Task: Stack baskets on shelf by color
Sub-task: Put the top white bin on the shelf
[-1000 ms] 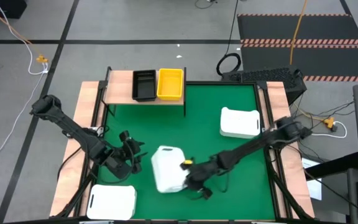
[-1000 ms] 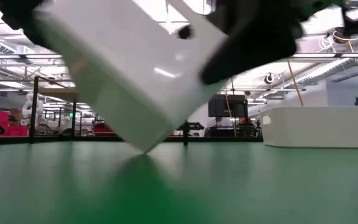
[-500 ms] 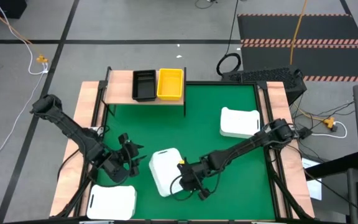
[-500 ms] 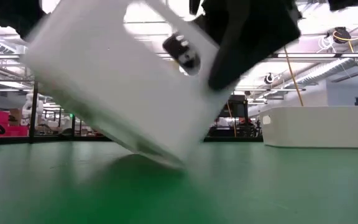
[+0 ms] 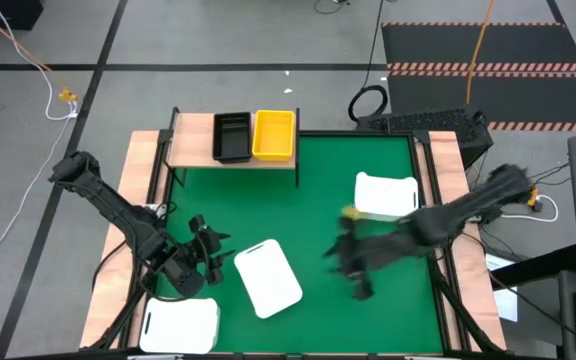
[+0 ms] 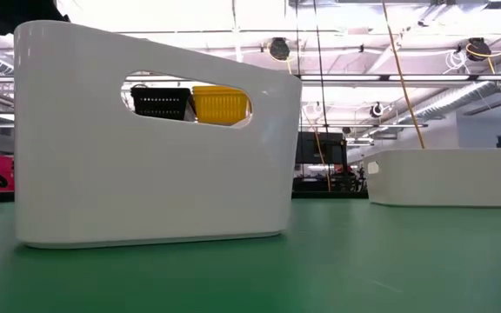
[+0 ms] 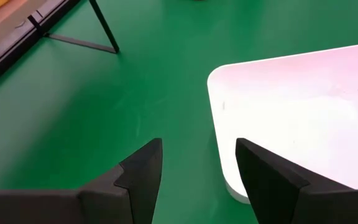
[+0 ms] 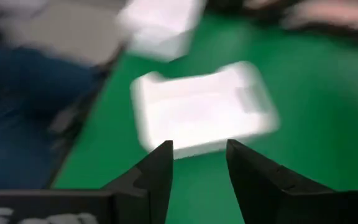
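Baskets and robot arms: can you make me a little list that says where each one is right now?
white basket in the middle: standing free on the green mat, nothing holding it
white basket near the right edge: on the mat
white basket at the front left: by the left arm
black basket: on the shelf
yellow basket: on the shelf, beside the black one
left pincer: open, next to the middle basket
right pincer: open, empty, away from the middle basket
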Motion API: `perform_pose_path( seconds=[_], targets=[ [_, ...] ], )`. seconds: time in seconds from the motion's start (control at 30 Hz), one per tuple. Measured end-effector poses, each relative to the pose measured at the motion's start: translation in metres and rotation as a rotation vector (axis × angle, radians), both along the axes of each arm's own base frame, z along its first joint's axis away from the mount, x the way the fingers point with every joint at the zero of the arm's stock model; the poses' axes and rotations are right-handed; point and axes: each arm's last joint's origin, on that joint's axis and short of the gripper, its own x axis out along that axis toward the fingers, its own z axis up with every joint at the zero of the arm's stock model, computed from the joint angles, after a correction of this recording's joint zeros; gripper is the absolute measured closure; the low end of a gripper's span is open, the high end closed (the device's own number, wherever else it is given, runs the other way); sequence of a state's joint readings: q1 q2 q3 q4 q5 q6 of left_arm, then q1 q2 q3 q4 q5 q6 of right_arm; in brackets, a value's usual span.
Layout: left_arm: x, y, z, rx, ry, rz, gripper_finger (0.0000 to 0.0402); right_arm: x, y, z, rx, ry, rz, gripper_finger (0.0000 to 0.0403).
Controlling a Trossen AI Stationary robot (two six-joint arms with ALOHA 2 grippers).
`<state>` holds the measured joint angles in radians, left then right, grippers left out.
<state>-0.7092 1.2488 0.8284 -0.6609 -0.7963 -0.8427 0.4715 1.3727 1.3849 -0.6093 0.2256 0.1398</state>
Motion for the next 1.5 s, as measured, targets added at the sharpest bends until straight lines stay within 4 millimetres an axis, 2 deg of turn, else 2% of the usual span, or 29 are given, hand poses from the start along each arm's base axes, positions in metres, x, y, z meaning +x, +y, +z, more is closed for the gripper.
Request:
perform_pose_path(
  seconds=[0.1,0.2,0.3,0.43,0.6,0.7,0.87,1.03,1.13,1.23,1.37,1.5],
  targets=[
    [0.0,0.0,0.0,-0.003,-0.001,0.003,0.0195,-0.048,-0.011,0.031,-0.075,-0.125,-0.2,0.0271],
    [0.0,0.0,0.0,-0.004,-0.001,0.004,0.0195,-0.082,-0.029,0.046,-0.087,-0.187,-0.331,0.0278],
    [0.0,0.0,0.0,-0.006,-0.003,0.006,0.0195,-0.093,-0.039,0.04,-0.067,-0.196,-0.38,0.0283],
    [0.0,0.001,0.0,0.005,-0.011,0.013,0.0195,-0.081,-0.036,0.015,-0.062,-0.197,-0.37,0.0284],
    [0.002,0.003,0.001,0.037,-0.016,0.019,0.0195,-0.037,-0.025,-0.032,0.053,-0.211,-0.216,0.0284],
    [0.004,0.005,0.001,0.047,-0.018,0.027,0.0195,-0.002,-0.026,-0.057,0.182,-0.207,-0.172,0.0284],
    [0.006,0.008,0.001,0.062,-0.012,0.027,0.0195,0.067,-0.03,-0.106,0.368,0.133,-0.228,0.0284],
    [0.006,0.009,0.001,0.07,-0.006,0.025,0.0195,0.142,-0.009,-0.126,0.281,0.351,-0.115,0.0284],
    [0.006,0.008,0.001,0.07,-0.005,0.022,0.0195,0.179,0.007,-0.129,0.212,0.376,0.001,0.0284],
    [0.004,0.006,0.0,0.072,0.0,0.013,0.0195,0.203,0.017,-0.116,0.162,0.337,0.092,0.0284],
    [0.001,0.003,0.0,0.065,-0.002,0.0,0.0195,0.216,0.017,-0.095,0.121,0.325,0.112,0.0284],
    [-0.002,0.0,0.0,0.055,-0.002,-0.003,0.0195,0.22,0.0,-0.089,0.067,0.361,0.029,0.0284]
  ],
)
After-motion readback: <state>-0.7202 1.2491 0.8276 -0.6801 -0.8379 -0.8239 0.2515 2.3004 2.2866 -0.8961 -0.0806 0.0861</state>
